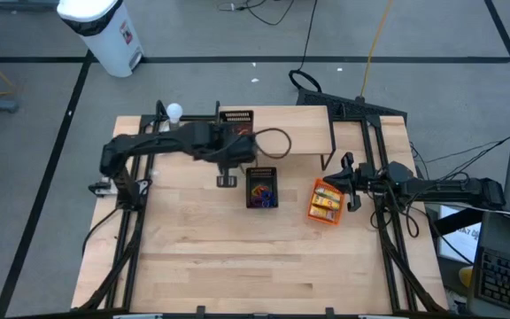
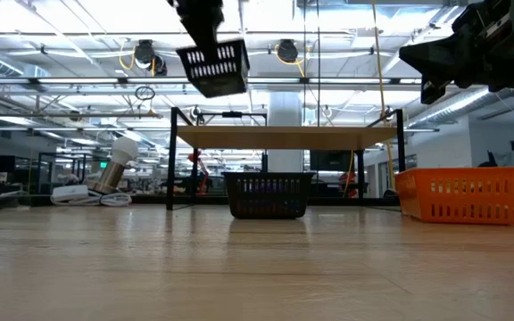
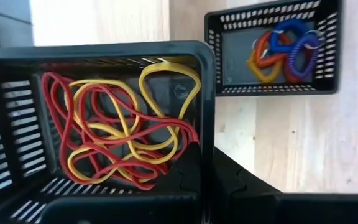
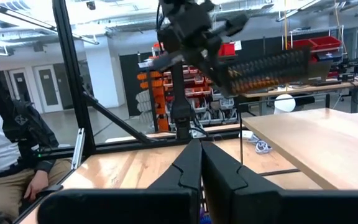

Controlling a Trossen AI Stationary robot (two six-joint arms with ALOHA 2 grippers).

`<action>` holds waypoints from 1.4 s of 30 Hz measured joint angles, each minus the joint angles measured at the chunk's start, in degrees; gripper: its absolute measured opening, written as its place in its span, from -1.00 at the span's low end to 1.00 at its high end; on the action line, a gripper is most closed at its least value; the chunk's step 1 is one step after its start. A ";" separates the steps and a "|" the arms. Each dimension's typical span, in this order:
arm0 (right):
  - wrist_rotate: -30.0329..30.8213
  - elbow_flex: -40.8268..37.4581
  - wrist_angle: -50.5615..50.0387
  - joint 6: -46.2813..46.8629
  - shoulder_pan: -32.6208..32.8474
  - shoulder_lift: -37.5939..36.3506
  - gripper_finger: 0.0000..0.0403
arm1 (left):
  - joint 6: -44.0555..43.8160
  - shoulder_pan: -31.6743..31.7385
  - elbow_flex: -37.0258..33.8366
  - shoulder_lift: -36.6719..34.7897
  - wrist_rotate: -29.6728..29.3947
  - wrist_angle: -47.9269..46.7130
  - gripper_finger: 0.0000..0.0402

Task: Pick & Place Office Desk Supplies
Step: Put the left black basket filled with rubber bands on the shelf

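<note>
Rubber bands (image 3: 120, 127), red and yellow, lie tangled in the black mesh bin (image 3: 98, 59) that your left pincer (image 3: 197, 168) has clamped by its rim and holds raised off the desk (image 1: 237, 257), tilted. Below it, a second bin (image 3: 272, 87) sits on the desk with blue and orange coil rings (image 3: 284, 50) inside. An orange bin (image 1: 326, 202) with yellow packets stands to the right, just beside your right pincer (image 4: 201, 165), which hangs over it with its fingers together and nothing between them.

The bands are light, limp and clingy; expect them to snag on each other and on the mesh, and to come out as one clump. If you tip the bin, pour slowly. If you pick instead, pinch a raised loop at the tangle's top. The bin itself is light and stiff; your rim grip looks sound.
</note>
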 joint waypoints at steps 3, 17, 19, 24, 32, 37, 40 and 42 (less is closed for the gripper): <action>0.00 -0.01 -0.01 -0.10 0.01 -0.02 -1.00 | 0.31 2.33 0.19 2.56 0.55 0.08 -1.00; -0.02 -0.01 -0.03 -0.42 0.01 -0.01 -1.00 | 1.85 7.09 0.32 5.85 5.69 3.25 -1.00; -0.02 -0.01 0.05 -0.42 0.00 -0.02 -1.00 | 1.48 7.43 0.25 5.90 5.70 3.02 -1.00; -0.04 -0.01 0.38 -0.42 0.01 -0.02 -1.00 | 1.02 7.63 -0.03 7.68 4.47 3.03 -1.00; -0.24 -0.01 1.18 -0.22 -0.01 -0.02 -1.00 | 1.02 7.82 -0.05 8.76 3.36 2.44 -1.00; -0.26 -0.01 1.26 -0.20 0.01 -0.02 -1.00 | 0.53 8.15 -0.05 8.94 3.37 2.64 -0.99; -0.27 -0.01 1.27 -0.20 -0.01 -0.02 -1.00 | 0.12 8.22 -0.05 8.89 3.41 2.68 -0.96; -0.27 -0.01 1.26 -0.20 -0.01 -0.02 -1.00 | 0.12 8.22 -0.05 8.91 3.43 2.70 -0.92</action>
